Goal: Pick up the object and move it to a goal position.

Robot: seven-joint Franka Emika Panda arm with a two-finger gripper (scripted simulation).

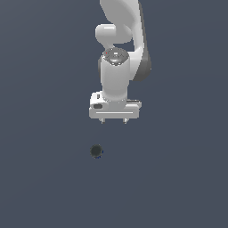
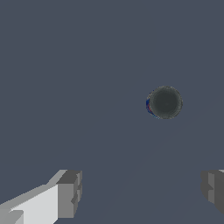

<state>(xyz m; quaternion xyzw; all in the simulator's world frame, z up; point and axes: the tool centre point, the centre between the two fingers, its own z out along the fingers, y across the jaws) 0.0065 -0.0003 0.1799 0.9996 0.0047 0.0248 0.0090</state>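
Tool [image 1: 113,121] jaws spread wide, holding nothing, poised above bench [image 1: 44,178], small round can [image 1: 96,151] upright, apart from tool, mid-bench

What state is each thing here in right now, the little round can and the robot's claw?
Can: upright on the floor, dark top facing up, untouched.
Gripper: jaws open wide, empty, pointing down, apart from the can and not over it; in the wrist view the can lies off to one side of the gap between the fingers.
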